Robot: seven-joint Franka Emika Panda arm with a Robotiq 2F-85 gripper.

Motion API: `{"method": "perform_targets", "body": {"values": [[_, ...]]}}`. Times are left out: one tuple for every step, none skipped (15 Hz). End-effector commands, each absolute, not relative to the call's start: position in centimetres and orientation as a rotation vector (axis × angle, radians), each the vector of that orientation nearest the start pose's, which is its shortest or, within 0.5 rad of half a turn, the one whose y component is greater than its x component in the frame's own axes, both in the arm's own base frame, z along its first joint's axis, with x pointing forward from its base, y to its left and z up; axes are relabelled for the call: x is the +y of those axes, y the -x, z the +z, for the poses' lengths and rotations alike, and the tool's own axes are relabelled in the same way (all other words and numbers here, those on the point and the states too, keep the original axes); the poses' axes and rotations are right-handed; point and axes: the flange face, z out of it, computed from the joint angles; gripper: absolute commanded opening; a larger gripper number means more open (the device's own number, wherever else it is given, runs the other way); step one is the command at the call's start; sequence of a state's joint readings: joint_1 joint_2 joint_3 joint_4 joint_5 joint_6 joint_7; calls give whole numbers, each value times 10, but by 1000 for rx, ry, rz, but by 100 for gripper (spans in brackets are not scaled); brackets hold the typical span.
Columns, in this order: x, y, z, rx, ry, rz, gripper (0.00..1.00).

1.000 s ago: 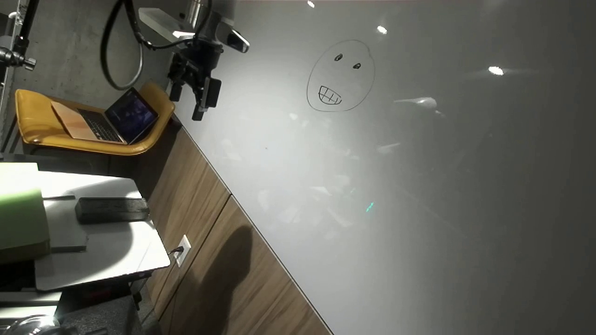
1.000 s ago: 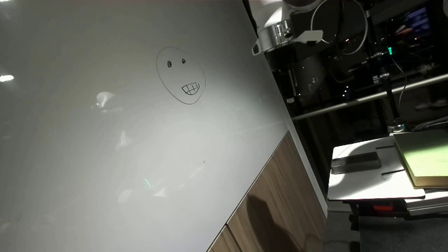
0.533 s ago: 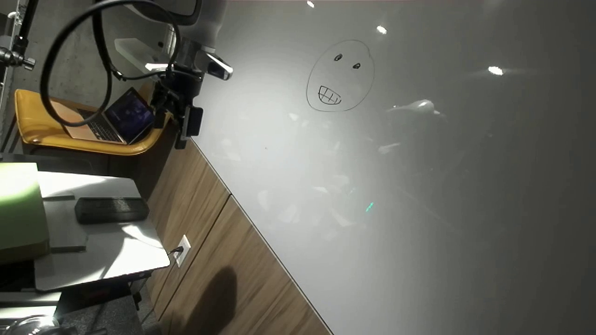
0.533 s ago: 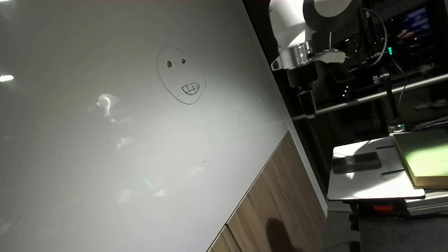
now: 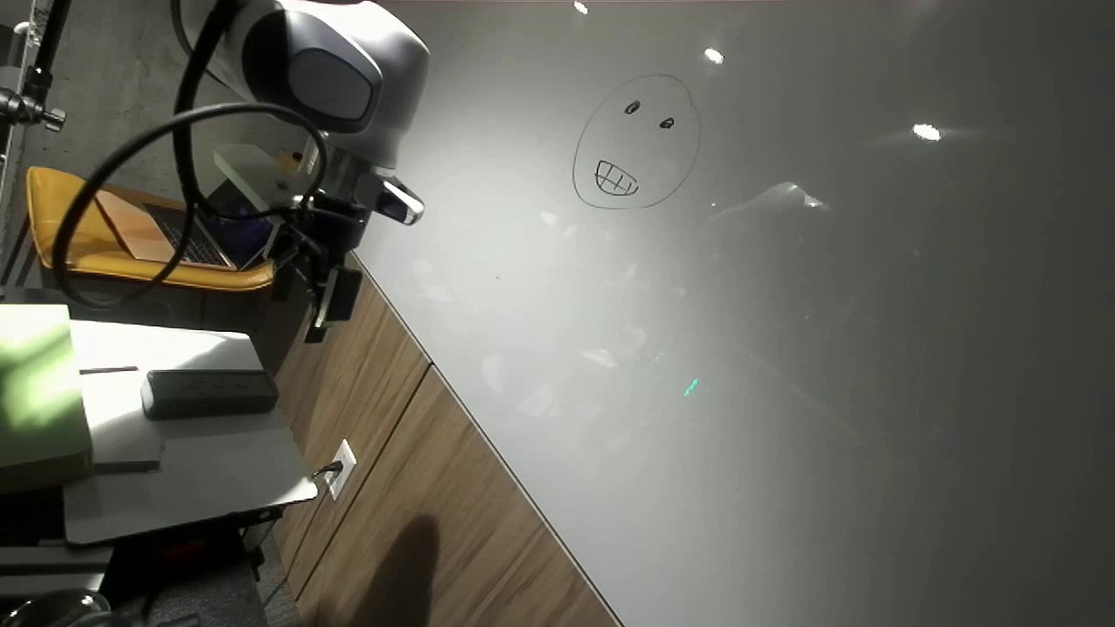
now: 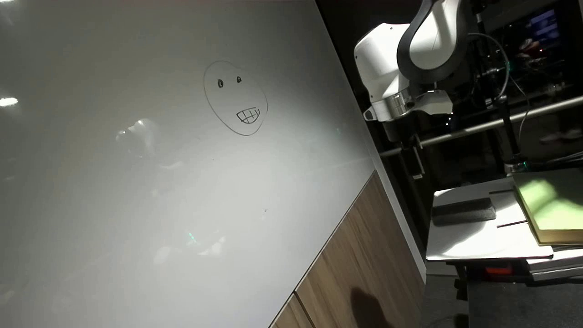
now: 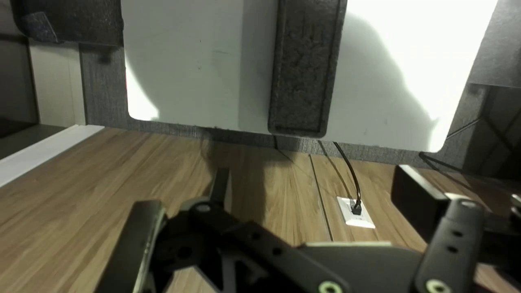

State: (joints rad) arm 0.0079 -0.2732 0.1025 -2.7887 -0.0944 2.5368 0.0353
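Note:
My gripper (image 7: 311, 173) is open and empty, its two fingers wide apart in the wrist view. In both exterior views the gripper (image 5: 300, 309) (image 6: 415, 164) hangs in the air beside the large glossy white board, fingers pointing down. The nearest thing is a dark grey oblong block (image 7: 307, 69), lying on a white plate (image 7: 183, 69) beyond the fingers. The block (image 5: 209, 394) and plate (image 5: 218, 475) also show in an exterior view, below and left of the gripper. A thin dark stick (image 6: 511, 223) lies on the plate beside the block. The gripper touches nothing.
The white board (image 5: 784, 348) bears a drawn face (image 5: 636, 144). Wood panels (image 5: 488, 505) hold a wall outlet (image 5: 342, 470) with a plugged cable. A green box (image 5: 39, 409) stands at the plate's end. A yellow chair (image 5: 65, 209) holds an open laptop (image 5: 135, 226). A cable loops from the arm.
The arm has moved down and away from the drawn face, bringing the gripper nearer to the plate and block. The gripper stays open. Light and shadow on the plate have shifted.

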Motion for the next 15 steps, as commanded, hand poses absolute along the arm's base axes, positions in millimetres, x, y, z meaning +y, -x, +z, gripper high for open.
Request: {"method": "perform_targets", "body": {"values": [[31, -372, 282, -178, 3237, 23, 100], [32, -371, 283, -168, 3237, 32, 100], [35, -370, 286, -165, 3234, 26, 100], [37, -371, 287, -162, 3231, 24, 100], [38, -371, 286, -161, 3229, 29, 100], [38, -371, 286, -160, 3230, 32, 100], [38, -371, 285, -159, 3228, 46, 100], [39, -370, 284, -164, 3227, 62, 100], [40, -369, 282, -168, 3228, 79, 100], [39, -368, 280, -175, 3231, 99, 100], [37, -367, 278, -173, 3228, 119, 100], [35, -366, 275, -169, 3229, 133, 100], [35, -365, 272, -168, 3224, 152, 100], [35, -365, 269, -173, 3221, 165, 100], [36, -365, 264, -187, 3214, 171, 100]]}}
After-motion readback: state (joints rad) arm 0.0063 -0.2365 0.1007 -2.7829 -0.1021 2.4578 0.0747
